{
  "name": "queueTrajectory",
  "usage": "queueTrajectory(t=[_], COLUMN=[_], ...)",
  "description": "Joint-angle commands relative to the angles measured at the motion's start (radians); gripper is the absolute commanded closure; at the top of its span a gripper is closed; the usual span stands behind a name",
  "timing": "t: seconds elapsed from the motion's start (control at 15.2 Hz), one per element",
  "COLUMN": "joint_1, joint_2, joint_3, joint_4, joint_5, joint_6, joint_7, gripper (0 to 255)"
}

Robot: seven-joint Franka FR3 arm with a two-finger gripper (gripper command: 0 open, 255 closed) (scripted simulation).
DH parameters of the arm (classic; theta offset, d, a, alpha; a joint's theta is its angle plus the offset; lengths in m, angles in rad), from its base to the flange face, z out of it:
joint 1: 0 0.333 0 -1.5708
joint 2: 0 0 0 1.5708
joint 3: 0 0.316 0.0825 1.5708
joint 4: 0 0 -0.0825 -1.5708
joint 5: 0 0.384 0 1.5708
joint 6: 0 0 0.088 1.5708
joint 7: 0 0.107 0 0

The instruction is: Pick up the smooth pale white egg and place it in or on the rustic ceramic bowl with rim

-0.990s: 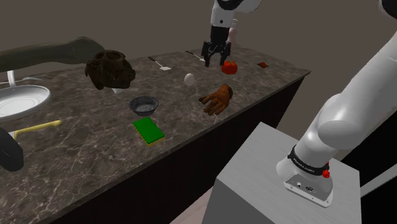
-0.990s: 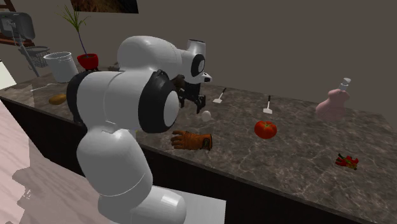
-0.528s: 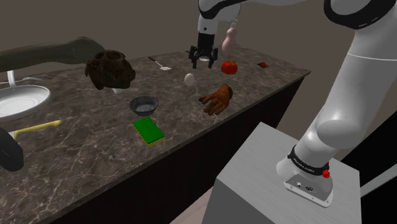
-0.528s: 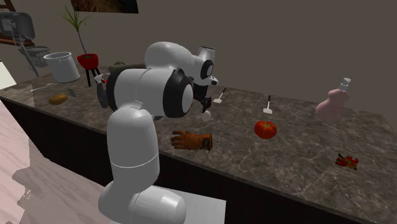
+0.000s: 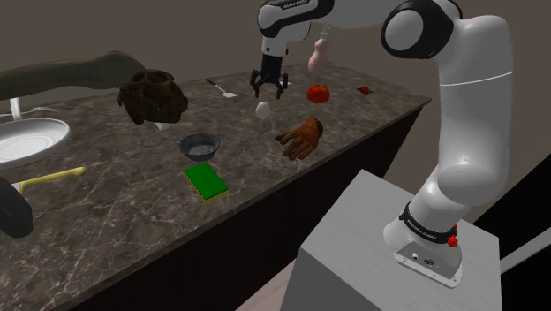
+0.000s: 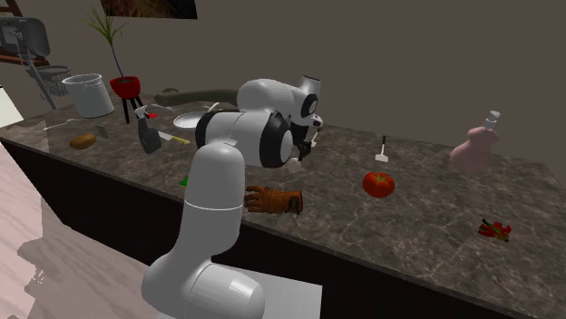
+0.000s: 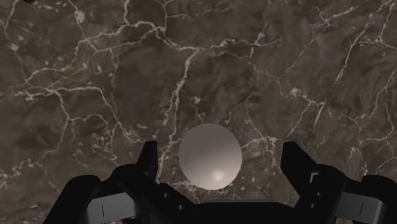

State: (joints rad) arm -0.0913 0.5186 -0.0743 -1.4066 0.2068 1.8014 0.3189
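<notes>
The gripper [image 5: 268, 88] hangs wide open and empty just above the pale egg [image 5: 262, 109] on the marble counter [image 5: 115, 208], so I'd call this the approach. Next it should sink straight down, close gently, then carry the egg to the grey bowl [image 5: 200, 144], at eight o'clock from the egg in the shoulder view.

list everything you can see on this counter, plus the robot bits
egg: 1, white, on the counter below the gripper
bowl: 1, grey, beside the sponge
sponge: 1, green, near the counter's front edge
glove: 1, brown, near the egg
tomato: 1, red, behind the glove
spatulas: 2, pale, towards the back
bottle: 1, pink, at the back
chillies: small bunch, red, second exterior view's right
plate: 1, white, shoulder view's left
counter: 1, dark veined stone
arm: 1, white with dark joints
gripper: 1, black, open, fingers either side of the egg, not touching it
</notes>
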Motion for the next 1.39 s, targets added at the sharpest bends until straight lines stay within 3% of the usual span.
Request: queueTrajectory(t=[0.0,0.13,0.59,1.12,1.19,1.32], joint_1=[-0.016,-0.028,-0.016,-0.016,-0.016,-0.016], joint_2=[0.092,0.161,0.166,0.166,0.166,0.167], joint_3=[-0.004,-0.005,-0.001,-0.001,-0.001,-0.001], joint_4=[0.106,0.195,0.104,0.105,0.105,0.105], joint_5=[0.016,0.026,0.032,0.032,0.032,0.032], joint_6=[-0.021,-0.045,0.052,0.052,0.052,0.052], joint_7=[0.021,0.04,0.032,0.032,0.032,0.032], gripper=[0,0,0,0,255,255])
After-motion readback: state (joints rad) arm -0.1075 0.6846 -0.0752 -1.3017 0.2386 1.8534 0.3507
